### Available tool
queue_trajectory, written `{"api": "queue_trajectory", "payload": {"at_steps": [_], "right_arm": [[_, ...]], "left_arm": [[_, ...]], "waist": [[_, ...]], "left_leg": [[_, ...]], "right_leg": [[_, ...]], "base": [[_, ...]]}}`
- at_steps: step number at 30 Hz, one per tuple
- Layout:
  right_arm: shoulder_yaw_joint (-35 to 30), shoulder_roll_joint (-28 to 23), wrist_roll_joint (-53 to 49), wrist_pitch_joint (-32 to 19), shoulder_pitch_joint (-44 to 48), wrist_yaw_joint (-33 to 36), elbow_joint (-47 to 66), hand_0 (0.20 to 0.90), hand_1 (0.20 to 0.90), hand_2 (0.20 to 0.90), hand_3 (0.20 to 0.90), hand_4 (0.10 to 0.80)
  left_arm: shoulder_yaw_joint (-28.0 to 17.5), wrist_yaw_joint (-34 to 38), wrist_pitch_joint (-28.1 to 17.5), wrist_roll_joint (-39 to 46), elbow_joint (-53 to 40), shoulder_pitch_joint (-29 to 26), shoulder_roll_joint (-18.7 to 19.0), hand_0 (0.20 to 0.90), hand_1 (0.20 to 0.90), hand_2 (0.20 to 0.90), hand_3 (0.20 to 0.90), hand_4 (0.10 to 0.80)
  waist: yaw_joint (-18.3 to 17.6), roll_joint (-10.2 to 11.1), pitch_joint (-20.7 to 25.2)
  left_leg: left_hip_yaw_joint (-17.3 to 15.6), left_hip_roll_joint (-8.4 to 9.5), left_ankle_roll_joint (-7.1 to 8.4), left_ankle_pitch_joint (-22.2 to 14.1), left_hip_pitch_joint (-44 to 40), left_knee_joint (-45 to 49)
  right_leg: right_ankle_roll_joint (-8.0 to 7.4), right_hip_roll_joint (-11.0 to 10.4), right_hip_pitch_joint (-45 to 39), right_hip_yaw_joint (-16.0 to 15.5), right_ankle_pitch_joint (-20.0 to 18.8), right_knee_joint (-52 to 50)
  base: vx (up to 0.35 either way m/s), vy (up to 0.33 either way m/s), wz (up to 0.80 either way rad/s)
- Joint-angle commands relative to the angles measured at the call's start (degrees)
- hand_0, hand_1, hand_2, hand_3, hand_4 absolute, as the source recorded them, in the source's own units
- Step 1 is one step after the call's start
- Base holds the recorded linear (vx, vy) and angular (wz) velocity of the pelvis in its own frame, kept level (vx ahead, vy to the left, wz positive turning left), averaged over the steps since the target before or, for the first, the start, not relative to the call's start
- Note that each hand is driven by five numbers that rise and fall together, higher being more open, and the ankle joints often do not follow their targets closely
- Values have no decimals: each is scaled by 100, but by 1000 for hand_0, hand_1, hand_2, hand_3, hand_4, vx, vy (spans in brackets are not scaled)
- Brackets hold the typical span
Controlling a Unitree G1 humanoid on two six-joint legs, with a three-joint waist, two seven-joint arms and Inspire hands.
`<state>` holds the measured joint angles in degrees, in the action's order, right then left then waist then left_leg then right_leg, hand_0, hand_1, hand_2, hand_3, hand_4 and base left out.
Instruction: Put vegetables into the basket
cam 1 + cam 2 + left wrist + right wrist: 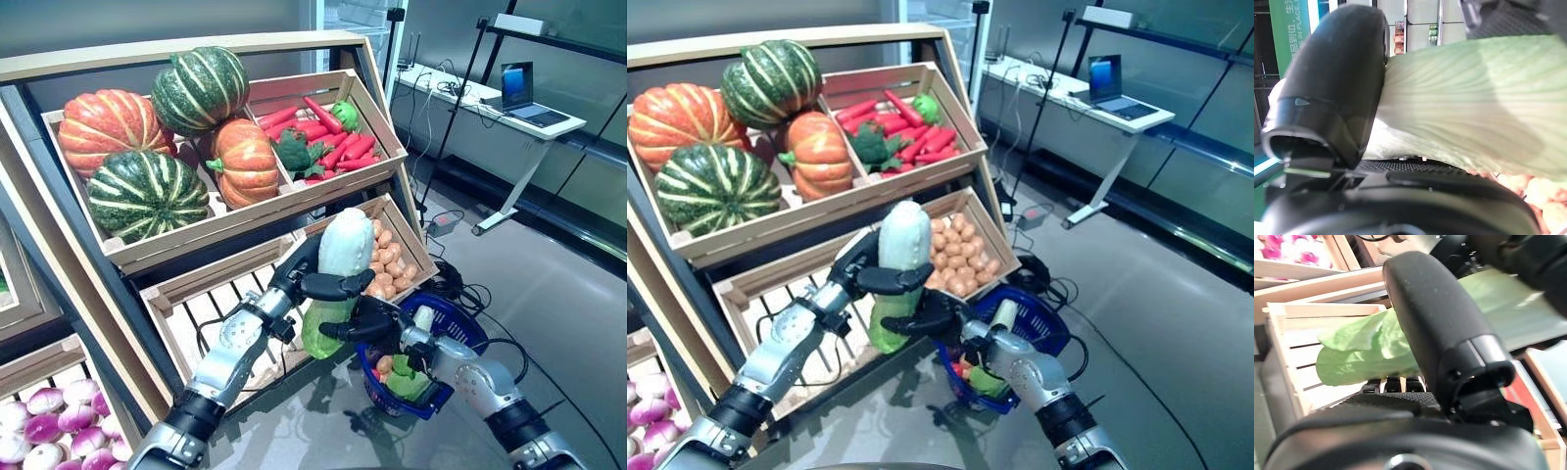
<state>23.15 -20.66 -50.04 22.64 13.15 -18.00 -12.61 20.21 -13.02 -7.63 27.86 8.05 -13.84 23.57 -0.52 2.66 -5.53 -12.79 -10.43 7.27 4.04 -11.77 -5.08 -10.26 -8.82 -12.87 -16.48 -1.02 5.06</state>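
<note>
Only unreadable white print, green sign (1290,29)

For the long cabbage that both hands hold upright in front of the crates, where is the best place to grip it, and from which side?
Probably the firm white stalk half of the napa cabbage, where the left hand wraps it from the crate side. The cabbage stands upright with its soft green leafy end down; those leaves would crush, so the right hand at that end likely serves best as support only.
</note>
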Motion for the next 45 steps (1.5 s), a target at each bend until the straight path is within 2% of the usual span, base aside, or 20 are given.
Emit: {"api": "queue_trajectory", "payload": {"at_steps": [1, 8, 13, 22, 23, 24, 33, 39, 40, 41, 42, 43, 44, 45], "right_arm": [[45, 488, -933, -351, 735, -400, 45, 900, 900, 900, 900, 800], [-265, 768, -1449, -724, 1124, -221, 15, 900, 900, 900, 900, 800], [-315, 783, -1626, -721, 1346, -90, 34, 900, 900, 900, 900, 800], [-437, 965, -1842, -1062, 1570, -37, -11, 900, 900, 900, 900, 800], [-436, 977, -1893, -1136, 1600, -14, -1, 782, 782, 782, 782, 722], [-466, 1008, -1986, -1197, 1628, -62, 11, 300, 300, 300, 300, 400], [-563, 1128, -2168, -1319, 1607, 31, -11, 300, 300, 300, 300, 400], [-612, 1100, -2104, -1414, 1616, 203, -134, 300, 300, 300, 300, 400], [-626, 1098, -2116, -1443, 1600, 206, -157, 300, 300, 300, 300, 400], [-631, 1092, -2118, -1442, 1591, 203, -153, 300, 300, 300, 300, 400], [-642, 1080, -2115, -1463, 1571, 214, -136, 300, 300, 300, 300, 400], [-647, 1072, -2101, -1482, 1568, 233, -132, 300, 300, 300, 300, 400], [-660, 1061, -1995, -1522, 1569, 281, -134, 300, 300, 300, 300, 400], [-667, 1044, -1926, -1546, 1556, 308, -143, 300, 300, 300, 300, 400]], "left_arm": [[-38, -52, -1018, 615, -166, -982, -372, 300, 300, 300, 300, 400], [101, -129, -717, 825, -21, -948, -525, 300, 300, 300, 300, 400], [180, -224, -682, 1114, 166, -783, -616, 300, 300, 300, 300, 400], [539, -449, -650, 1316, 428, -568, -839, 300, 300, 300, 300, 400], [592, -472, -690, 1344, 479, -545, -848, 300, 300, 300, 300, 400], [625, -509, -688, 1357, 501, -534, -864, 300, 300, 300, 300, 400], [786, -558, -746, 1305, 521, -519, -882, 300, 300, 300, 300, 400], [790, -435, -621, 1278, 422, -576, -876, 300, 300, 300, 300, 400], [799, -368, -588, 1282, 434, -586, -871, 639, 639, 639, 639, 626], [794, -371, -588, 1281, 431, -581, -867, 639, 639, 639, 639, 626], [781, -345, -595, 1266, 432, -559, -853, 594, 594, 594, 594, 596], [766, -307, -598, 1256, 444, -551, -845, 686, 686, 686, 686, 657], [747, -276, -575, 1260, 460, -545, -835, 900, 900, 900, 900, 800], [731, -280, -572, 1260, 478, -530, -831, 900, 900, 900, 900, 800]], "waist": [[111, 2, 213], [174, -33, 223], [211, -23, 233], [264, 5, 236], [262, 6, 240], [262, 4, 248], [266, -16, 258], [252, -31, 260], [244, -36, 253], [243, -37, 251], [238, -39, 246], [237, -40, 241], [234, -40, 240], [233, -40, 241]], "left_leg": [[230, -1, -54, -359, -93, 8], [296, 21, -64, -378, -83, 8], [318, 41, -71, -397, -73, 8], [351, 38, -83, -409, -68, 8], [343, 37, -85, -411, -67, 8], [331, 31, -85, -411, -61, 8], [321, 15, -81, -414, -66, 8], [317, 11, -77, -407, -61, 8], [315, 9, -78, -408, -67, 8], [314, 10, -79, -410, -68, 8], [312, 12, -79, -412, -73, 8], [310, 11, -77, -413, -77, 8], [312, 14, -78, -416, -81, 8], [304, 12, -76, -416, -84, 8]], "right_leg": [[231, -68, -56, -131, -42, -6], [242, -63, -59, -160, -45, -6], [254, -68, -53, -173, -42, -6], [245, -78, -66, -215, -46, -6], [249, -79, -63, -221, -40, -6], [250, -80, -57, -222, -35, -6], [243, -92, -65, -252, -32, -6], [238, -100, -57, -254, -42, -6], [234, -98, -56, -250, -46, -6], [235, -97, -56, -247, -46, -6], [236, -94, -56, -243, -47, -6], [236, -94, -57, -241, -48, -6], [237, -93, -56, -234, -48, -6], [236, -95, -58, -236, -48, -6]], "base": [[0, 0, 0], [0, 0, 0], [1, 2, 2], [8, -8, 5], [0, 0, 0], [0, 0, 0], [0, 0, 0], [0, 0, 0], [0, 0, 0], [0, 0, 0], [0, 0, 0], [0, 0, 0], [0, 0, 0], [0, 0, 0]]}}
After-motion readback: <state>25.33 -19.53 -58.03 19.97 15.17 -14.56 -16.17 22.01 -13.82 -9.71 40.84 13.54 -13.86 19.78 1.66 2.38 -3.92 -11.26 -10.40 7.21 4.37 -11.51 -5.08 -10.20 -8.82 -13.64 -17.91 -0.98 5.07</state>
